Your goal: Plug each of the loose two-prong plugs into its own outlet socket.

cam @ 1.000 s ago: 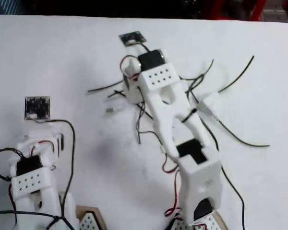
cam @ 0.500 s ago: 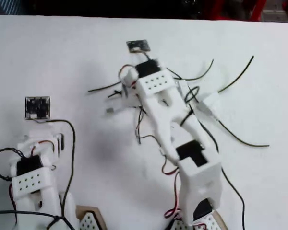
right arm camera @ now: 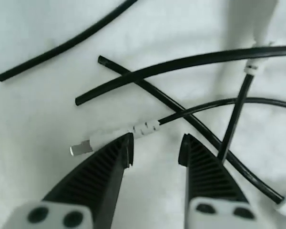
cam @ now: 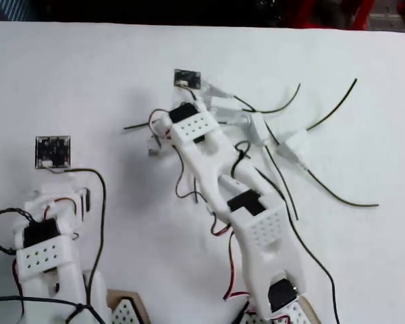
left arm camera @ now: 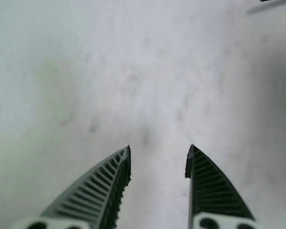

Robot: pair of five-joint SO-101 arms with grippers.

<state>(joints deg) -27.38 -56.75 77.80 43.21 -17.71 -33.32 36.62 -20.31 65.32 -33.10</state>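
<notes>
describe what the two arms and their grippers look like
Both the left arm and right arm are white plastic shells with panels of small round holes, black motor blocks, and thin red and black wires looped alongside. The left gripper and right gripper each have two dark, ribbed fingers tapering to points, on white bases with round holes.
</notes>
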